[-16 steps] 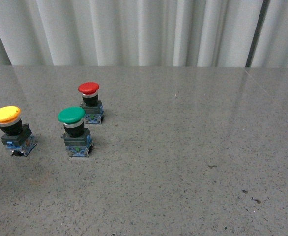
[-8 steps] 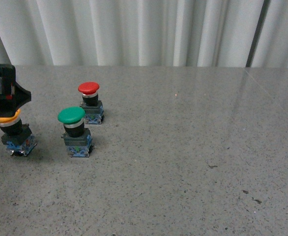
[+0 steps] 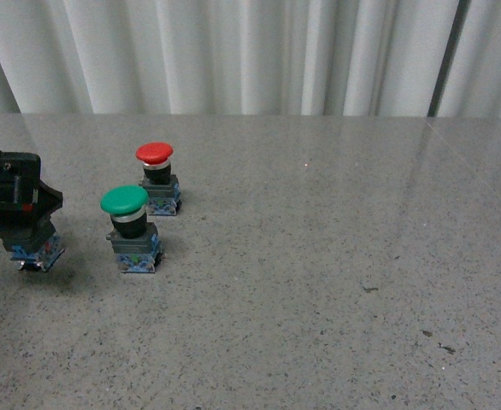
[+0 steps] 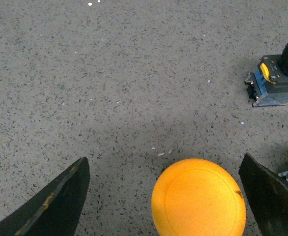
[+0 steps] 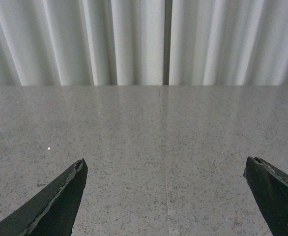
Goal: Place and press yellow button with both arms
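Left gripper (image 4: 163,164): spread wide. One black finger (image 4: 50,206) shows at the lower left of the left wrist frame and the other at the lower right, and neither pinches anything.
Yellow button (image 4: 198,199): standing on the grey table (image 3: 319,299) at the far left of the front frame. Only its blue-grey base (image 3: 37,252) shows there, below the black gripper body.
Key relation: the cap lies between the two fingers at the bottom centre of the wrist frame. It is off-centre, with open table on its left and the right-hand finger just beside its edge. Whether that finger touches it cannot be told.
Long axis: upright, cap on top. The wrist camera looks at a steep slant on the round cap.
Nearer arm: the left, which is already around the button.
Right gripper (image 5: 164,161): spread, with only bare table and white curtain (image 5: 134,39) between its tips. It is out of the front frame.
Neighbours: the green button (image 3: 124,202) is near, to the right of the yellow one, and the red button (image 3: 154,154) stands just behind the green.
Next move, as judged: closing should seat the fingers on the cap or collar, but the off-centre fit may nudge the button sideways.
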